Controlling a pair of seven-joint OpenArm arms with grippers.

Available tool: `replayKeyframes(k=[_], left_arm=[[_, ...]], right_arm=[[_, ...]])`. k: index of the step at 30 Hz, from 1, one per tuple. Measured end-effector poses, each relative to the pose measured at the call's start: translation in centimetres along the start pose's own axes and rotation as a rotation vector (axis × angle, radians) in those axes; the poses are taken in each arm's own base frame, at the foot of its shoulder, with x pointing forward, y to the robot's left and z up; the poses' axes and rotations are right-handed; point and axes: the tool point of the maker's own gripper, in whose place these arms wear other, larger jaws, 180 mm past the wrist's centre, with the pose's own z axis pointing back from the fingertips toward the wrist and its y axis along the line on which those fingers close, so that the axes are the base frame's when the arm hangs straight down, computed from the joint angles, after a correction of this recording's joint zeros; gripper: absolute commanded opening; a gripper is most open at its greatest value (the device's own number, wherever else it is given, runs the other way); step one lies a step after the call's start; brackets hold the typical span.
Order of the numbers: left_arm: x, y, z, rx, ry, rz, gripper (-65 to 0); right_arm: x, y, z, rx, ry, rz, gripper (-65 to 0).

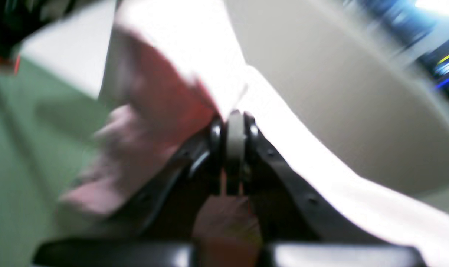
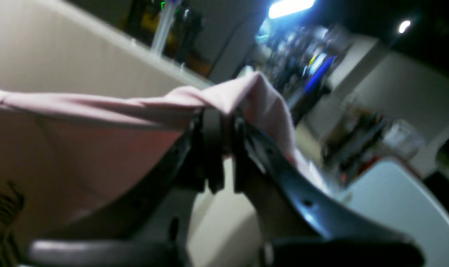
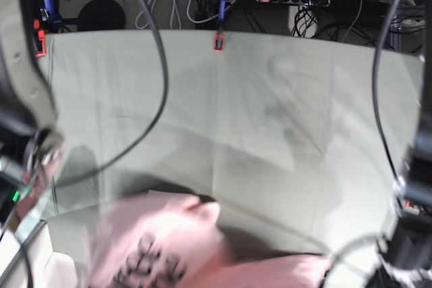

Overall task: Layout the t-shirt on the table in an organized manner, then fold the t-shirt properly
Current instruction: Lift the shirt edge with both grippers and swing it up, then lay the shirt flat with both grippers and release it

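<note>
Left wrist: left end effector (image 1: 235, 124) pinched on pink t-shirt (image 1: 143, 122) cloth, lifted over the green bench (image 1: 20, 155).
Right wrist: right end effector (image 2: 220, 122) clamped on a t-shirt (image 2: 98, 107) fold, held high.
Base: t-shirt (image 3: 169, 247) hangs bunched at near bench (image 3: 270, 112) edge, lettering visible; both arms mostly out of frame.

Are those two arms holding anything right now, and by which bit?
Yes. Both hold the t-shirt. The left tool pinches a fabric edge; the right tool grips a bunched fold. Which parts of the shirt cannot be told.
</note>
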Motion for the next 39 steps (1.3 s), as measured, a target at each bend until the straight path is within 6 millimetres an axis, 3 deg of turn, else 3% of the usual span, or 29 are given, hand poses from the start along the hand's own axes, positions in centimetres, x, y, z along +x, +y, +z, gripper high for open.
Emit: replayKeyframes(k=[3, 6, 9, 11, 13, 15, 17, 18, 21, 23, 27, 30, 34, 39], left_arm=[[1.2, -1.1, 0.8, -0.043, 0.029, -0.013, -64.8], [5.2, -3.3, 2.4, -0.125, -0.020, -0.036, -64.9], [7.0, -4.8, 3.8, -0.190, -0.017, 0.011, -64.9], [6.4, -2.6, 4.3, -0.196, -0.005, 0.088, -64.9], [3.0, 2.3, 4.2, -0.121, 0.066, 0.171, -64.9], [-3.8, 8.9, 4.9, 0.000, 0.205, 0.236, -64.9], [-8.9, 13.2, 6.5, 0.076, 0.293, 0.278, -64.9], [-10.5, 14.3, 7.4, 0.093, 0.315, 0.283, -64.9], [-12.9, 14.3, 9.5, 0.046, 0.336, 0.297, -64.9], [-15.0, 15.6, 11.2, 0.055, 0.356, 0.310, -64.9], [-23.6, 20.8, 17.3, 0.175, 0.506, 0.332, -64.9], [-25.2, 22.8, 20.2, 0.219, 0.523, 0.317, -64.9], [-23.2, 23.3, 22.7, 0.211, 0.442, 0.250, -64.9], [-26.4, 26.2, 29.3, 0.301, 0.520, 0.242, -64.9]], right_arm=[[-0.6, -0.4, 1.5, -0.027, 0.031, 0.023, -65.0], [-4.7, -0.9, 4.2, -0.070, 0.131, 0.044, -65.0], [-9.3, 2.6, 6.9, -0.040, 0.215, 0.038, -65.0], [-12.8, 6.3, 9.0, 0.025, 0.293, 0.030, -65.0], [-15.4, 10.2, 11.3, 0.106, 0.333, 0.005, -65.0], [-17.0, 13.7, 13.4, 0.184, 0.330, -0.046, -65.0], [-18.0, 16.3, 15.3, 0.232, 0.330, -0.085, -65.0], [-18.7, 17.3, 16.3, 0.251, 0.346, -0.097, -65.0], [-21.1, 20.2, 19.7, 0.311, 0.411, -0.138, -65.0], [-22.7, 21.2, 21.5, 0.336, 0.458, -0.138, -65.0], [-24.0, 23.0, 24.3, 0.365, 0.493, -0.181, -65.0], [-25.6, 24.3, 26.8, 0.398, 0.561, -0.196, -65.0], [-27.3, 25.8, 30.3, 0.440, 0.642, -0.219, -65.0], [-29.5, 26.5, 35.1, 0.482, 0.754, -0.216, -65.0]])
